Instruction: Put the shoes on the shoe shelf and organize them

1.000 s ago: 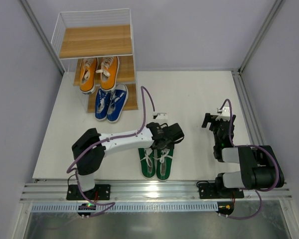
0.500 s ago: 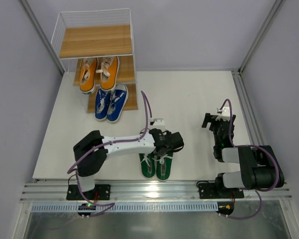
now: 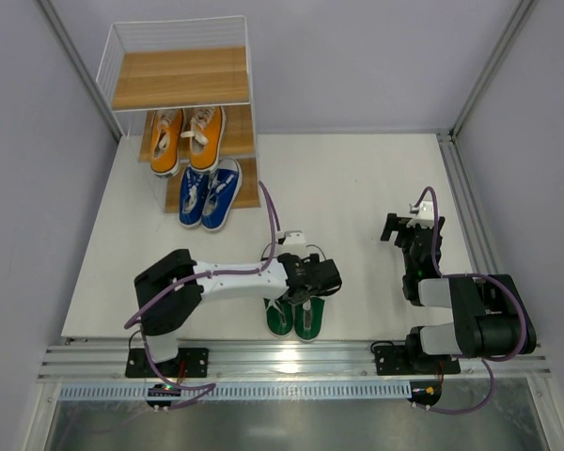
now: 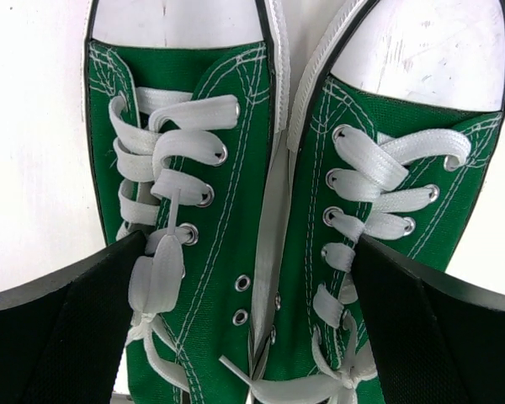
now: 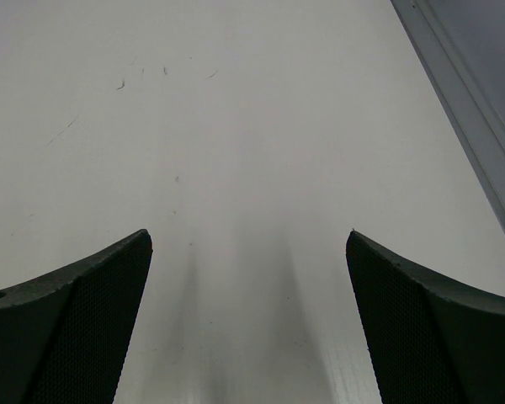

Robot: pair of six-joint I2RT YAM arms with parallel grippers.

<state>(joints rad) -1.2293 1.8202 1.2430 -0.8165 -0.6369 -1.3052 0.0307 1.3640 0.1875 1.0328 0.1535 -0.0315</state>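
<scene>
The shoe shelf [image 3: 180, 89] is standing at eleven o'clock on the table, its top tier holding no shoes, the orange pair [image 3: 186, 139] sitting on the middle tier and the blue pair [image 3: 210, 194] on the lowest; the green pair [image 3: 295, 319] is lying side by side at six o'clock, long axes running six to twelve; the left gripper [image 3: 305, 280] is hovering right over its laces, jaws spread wide across both shoes, gripping nothing; the right gripper [image 3: 409, 230], at three o'clock, is waiting with jaws apart, farther off
</scene>
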